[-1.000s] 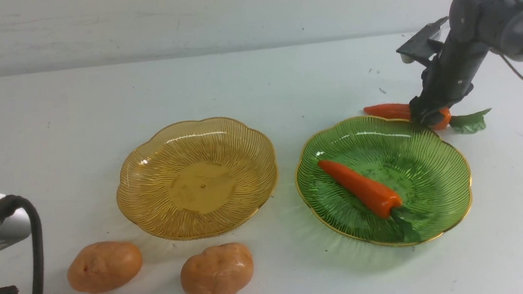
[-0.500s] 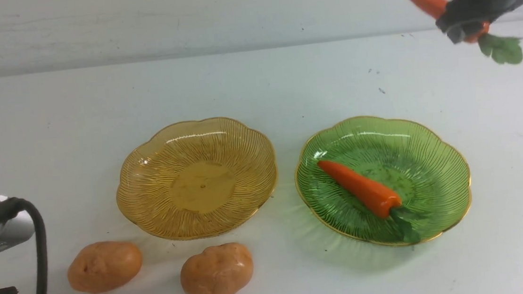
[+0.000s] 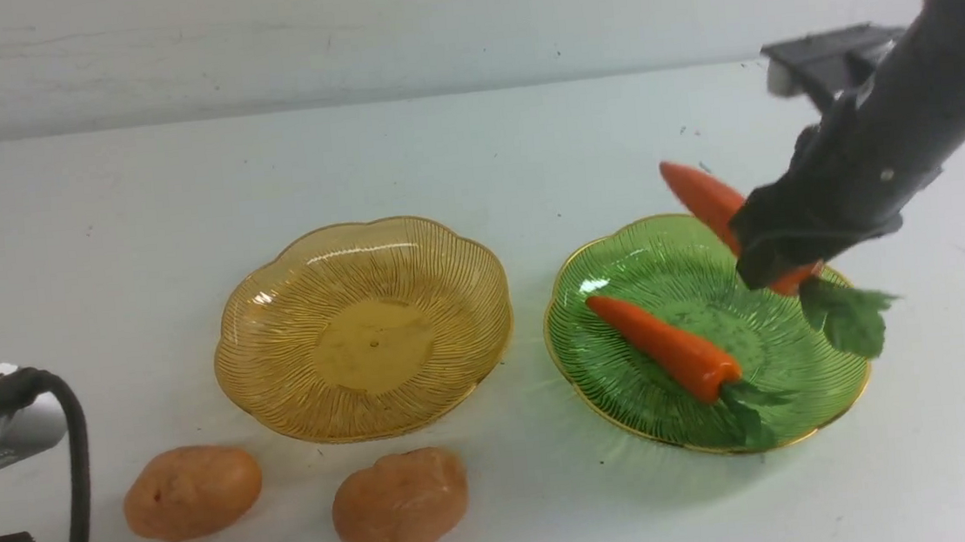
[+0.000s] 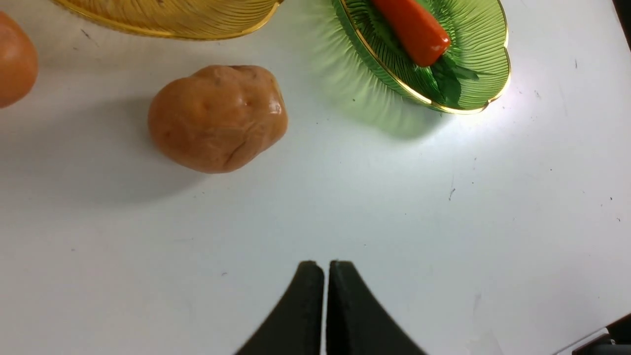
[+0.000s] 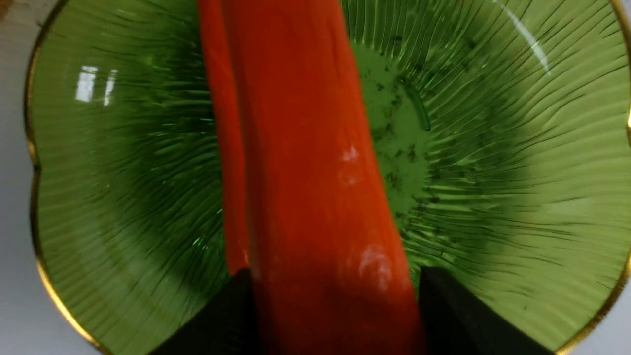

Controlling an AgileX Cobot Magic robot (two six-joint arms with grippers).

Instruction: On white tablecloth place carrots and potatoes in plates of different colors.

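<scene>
**A:** How is the white tablecloth (image 3: 472, 150) laid out?

**B:** There are two plates mid-cloth. The amber plate (image 3: 366, 334) sits left of centre and is bare. The green plate (image 3: 621, 259) sits toward the right edge. Both look thin and ribbed with gold rims, and I'd guess they are brittle, so things should be set down in them, not dropped.

**A:** And the potatoes?

**B:** Both are on the cloth near the front edge, toward the front-left corner. The left potato (image 3: 193, 492) lies apart from the right potato (image 3: 401, 503), which sits just in front of the amber plate. They are glossy, lumpy and rounded, probably light and slippery. I'd take each across its short middle with wide jaws.

**A:** Carrots?

**B:** The resting carrot (image 3: 664, 347) lies aslant inside the green plate. The held carrot (image 3: 703, 195) hangs tilted above that plate's far right part, tip up, with its leaves (image 3: 845, 318) drooping over the right rim. The body looks stiff and smooth. Because it tapers, a grip could creep toward the tip, so the thick end is the safest hold. The right gripper (image 3: 783, 266) is clamped there. The leaves are floppy and no use for gripping.

**A:** Left gripper?

**B:** The left gripper (image 4: 324, 266) has its jaws pressed together and empty. It hangs over bare cloth near the front edge.
</scene>
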